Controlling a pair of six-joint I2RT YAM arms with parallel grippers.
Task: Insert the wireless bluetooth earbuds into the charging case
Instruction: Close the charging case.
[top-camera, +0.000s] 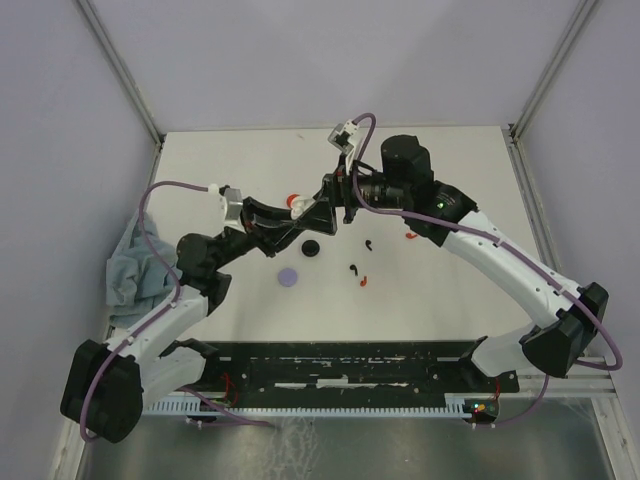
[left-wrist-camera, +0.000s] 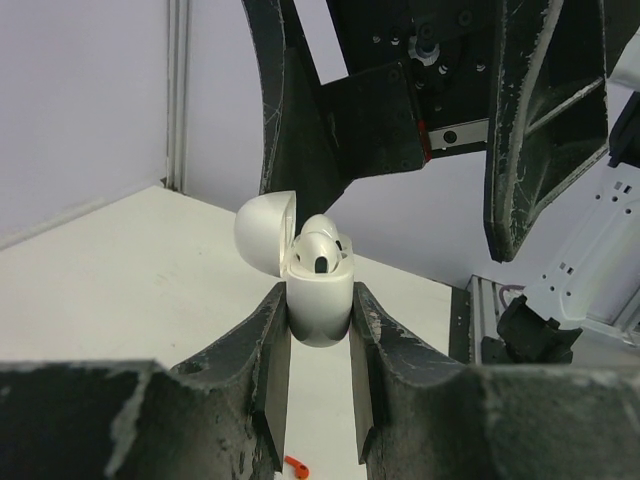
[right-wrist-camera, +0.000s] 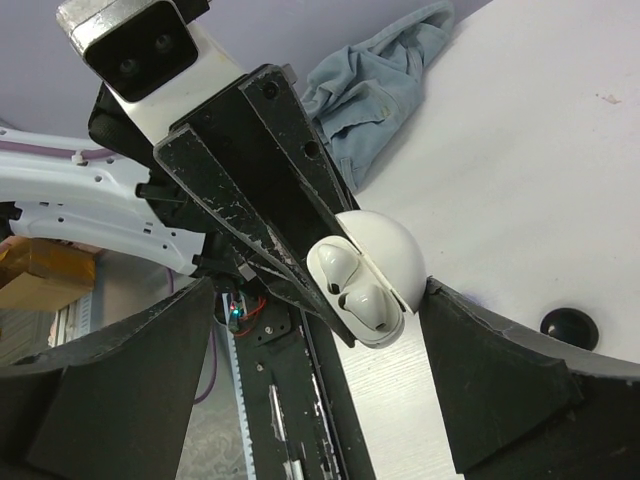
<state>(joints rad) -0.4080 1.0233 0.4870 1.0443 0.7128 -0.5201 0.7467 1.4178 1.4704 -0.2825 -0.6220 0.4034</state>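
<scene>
I've got the left gripper (left-wrist-camera: 319, 305) pinching the open charging case (right-wrist-camera: 385, 245), white earbuds (right-wrist-camera: 342, 272) look seated, right gripper (right-wrist-camera: 318, 285) spread empty near it, so basically done.

The charging case (left-wrist-camera: 320, 305) is smooth, glossy white plastic, and the earbuds (right-wrist-camera: 365, 300) in it share that sheen. The left pincer (left-wrist-camera: 319, 320) is matt black plastic, scuffed and scratched pale along its edges. The bench (top-camera: 450, 180) looks matt white and smooth. At its nine o'clock lies a crumpled blue-grey cloth (top-camera: 130, 265), soft and dull.
</scene>
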